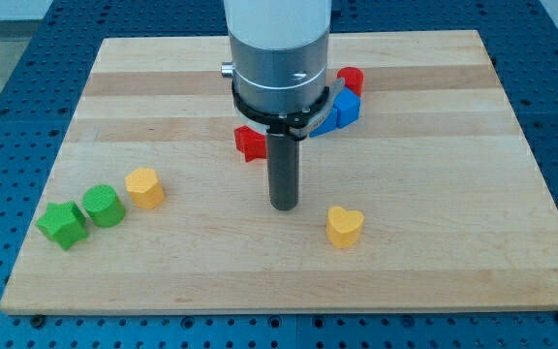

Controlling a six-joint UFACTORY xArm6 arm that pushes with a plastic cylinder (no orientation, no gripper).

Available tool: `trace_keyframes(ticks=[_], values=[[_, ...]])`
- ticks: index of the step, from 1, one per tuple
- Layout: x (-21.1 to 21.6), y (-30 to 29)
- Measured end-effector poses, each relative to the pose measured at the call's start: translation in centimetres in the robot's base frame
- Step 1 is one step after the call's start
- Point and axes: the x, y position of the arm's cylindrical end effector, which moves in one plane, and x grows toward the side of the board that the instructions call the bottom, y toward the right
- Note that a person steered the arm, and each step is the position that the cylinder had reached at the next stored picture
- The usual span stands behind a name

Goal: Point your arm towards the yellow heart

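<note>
Nearest the view's bottom, the yellow heart (345,226) lies on the worktop (473,194), just right of my tip (283,206), apart. Having no fingers, I hold nothing. Farther back sits a red block (251,143).

Single camera view. It looks from the near edge, raised, angled down across the counter (434,281). Whole wooden board is framed, blue surface at the margins. The arm's upper housing (279,58) is cropped at the view's top. Moderate range.
</note>
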Motion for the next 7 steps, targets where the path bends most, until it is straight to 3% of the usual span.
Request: trace_keyframes(ticks=[5, 7], values=[[-1.3, 1.3], [-2.9, 5.6]])
